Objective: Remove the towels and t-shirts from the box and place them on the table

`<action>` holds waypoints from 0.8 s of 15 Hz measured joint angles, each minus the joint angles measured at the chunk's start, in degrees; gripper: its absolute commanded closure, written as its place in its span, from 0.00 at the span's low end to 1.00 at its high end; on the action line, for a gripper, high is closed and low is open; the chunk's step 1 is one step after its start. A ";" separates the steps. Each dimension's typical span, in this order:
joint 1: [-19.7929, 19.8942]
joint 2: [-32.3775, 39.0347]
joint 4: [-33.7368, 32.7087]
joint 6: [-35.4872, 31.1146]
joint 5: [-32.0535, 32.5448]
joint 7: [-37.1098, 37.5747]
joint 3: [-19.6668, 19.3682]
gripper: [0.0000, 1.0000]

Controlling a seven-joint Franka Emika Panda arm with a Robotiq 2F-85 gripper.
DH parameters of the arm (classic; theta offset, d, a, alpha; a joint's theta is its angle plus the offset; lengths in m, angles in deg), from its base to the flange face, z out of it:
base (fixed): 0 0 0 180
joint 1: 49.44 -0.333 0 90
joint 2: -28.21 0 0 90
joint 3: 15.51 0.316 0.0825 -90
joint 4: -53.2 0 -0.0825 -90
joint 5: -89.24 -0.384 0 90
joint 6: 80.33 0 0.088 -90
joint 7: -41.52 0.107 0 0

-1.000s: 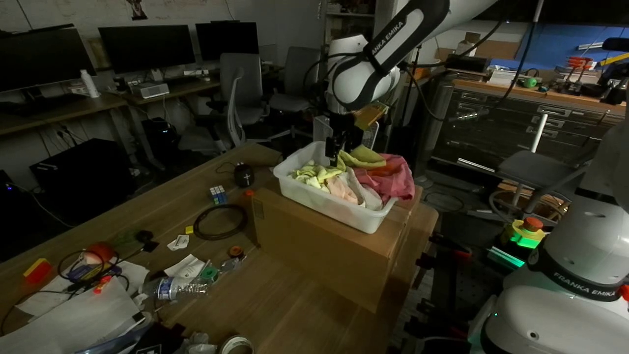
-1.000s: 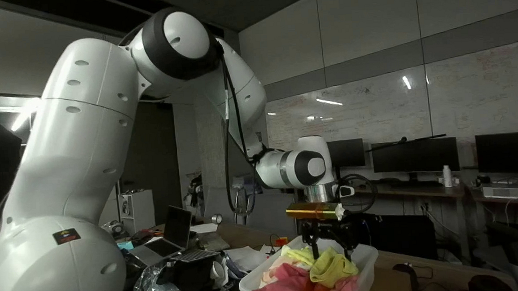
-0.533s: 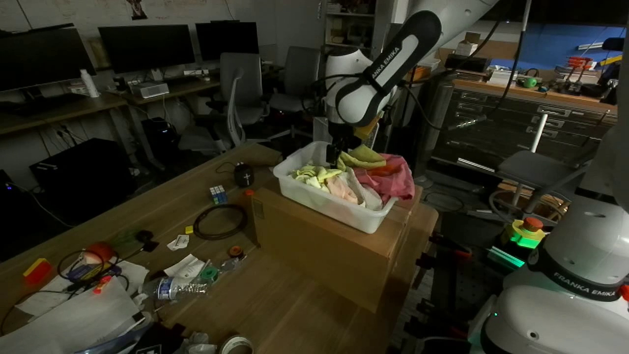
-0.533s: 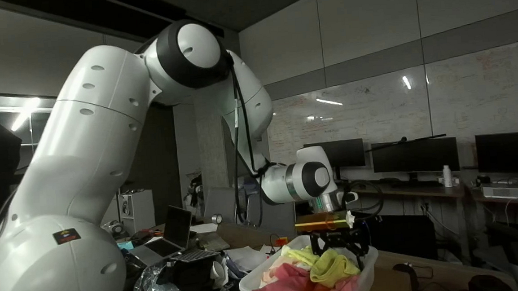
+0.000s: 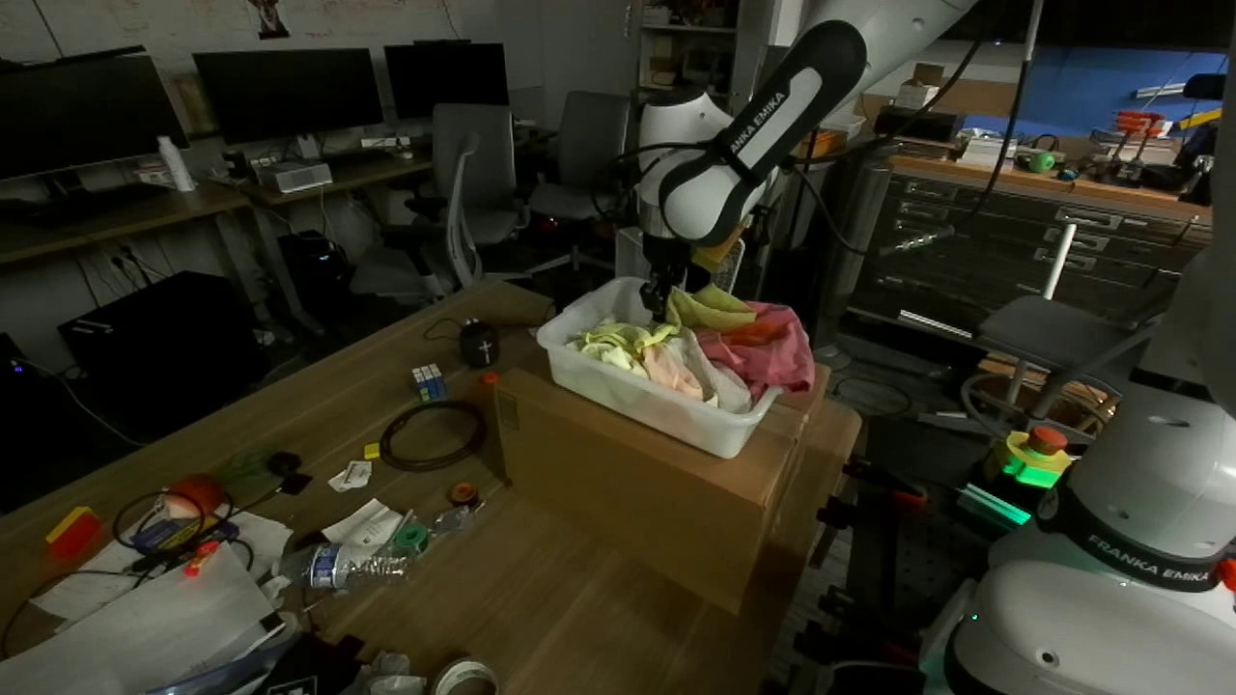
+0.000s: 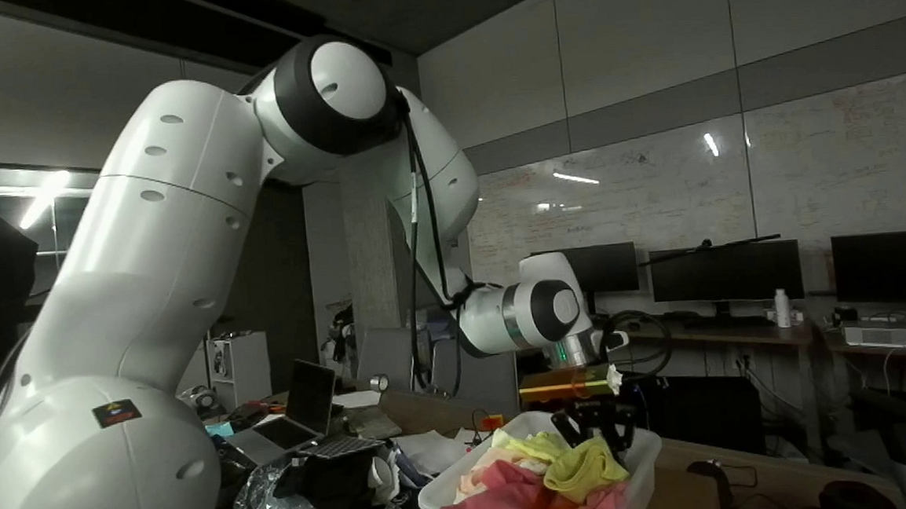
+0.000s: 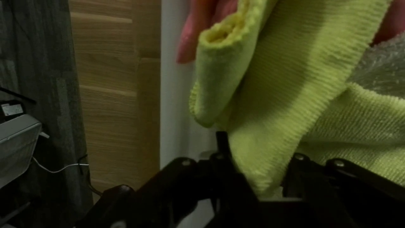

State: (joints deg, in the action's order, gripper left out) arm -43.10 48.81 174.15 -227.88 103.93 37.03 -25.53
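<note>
The white plastic box holds a heap of cloths. Yellow-green towel lies on top along one side of it, with pale yellow cloth, peach cloth and pink cloth around it. My gripper reaches down inside the box by its wall. In the wrist view a fold of the yellow-green towel is bunched between both fingers, which press on it from either side. Fingertips are partly hidden by cloth. Which cloths are t-shirts I cannot tell.
The box stands on a cardboard carton on the wooden table. On that table lie a coiled cable, a puzzle cube, a black round object, a plastic bottle and papers. A laptop stands amid clutter.
My gripper has come down into the box and shifted slightly toward its wall. Its jaws, wide apart before, have drawn together on the yellow-green towel, which has shifted a little.
</note>
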 measured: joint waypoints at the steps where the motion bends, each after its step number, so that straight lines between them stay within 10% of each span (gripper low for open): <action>1: -0.03 -0.10 0.00 0.02 0.00 0.21 0.00 0.99; 12: -1.23 -8.87 0.07 13.33 -0.54 5.04 1.58 0.98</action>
State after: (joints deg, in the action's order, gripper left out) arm -44.33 39.94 174.21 -214.55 103.38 42.07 -23.95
